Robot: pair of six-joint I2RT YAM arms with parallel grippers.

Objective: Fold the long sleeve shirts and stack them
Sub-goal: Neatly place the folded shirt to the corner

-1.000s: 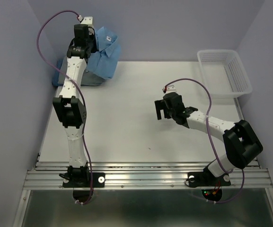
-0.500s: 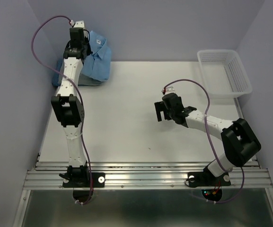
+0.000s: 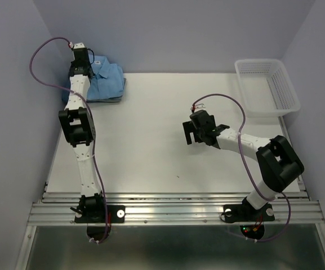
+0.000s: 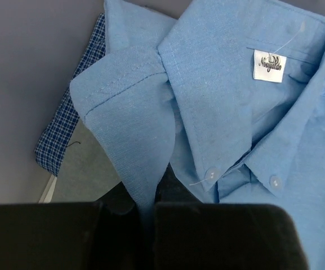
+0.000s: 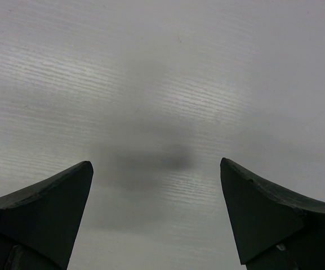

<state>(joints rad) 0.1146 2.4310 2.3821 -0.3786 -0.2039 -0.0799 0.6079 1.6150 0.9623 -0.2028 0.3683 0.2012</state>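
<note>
Left gripper (image 4: pixel 145 209) is pinching the light blue collared cloth shirt (image 4: pixel 246 124) by a fold beside its collar, jaws narrow on it, at the far-left corner of the tabletop (image 3: pixel 151 152). Right gripper (image 3: pixel 195 132) is hovering mid-tabletop, jaws wide and empty, well apart, so left's way nearer.

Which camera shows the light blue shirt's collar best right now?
The left wrist view: the collar, neck label and buttons fill the frame. The top view shows the shirt small, far left on the table. The right wrist view shows only table.
</note>
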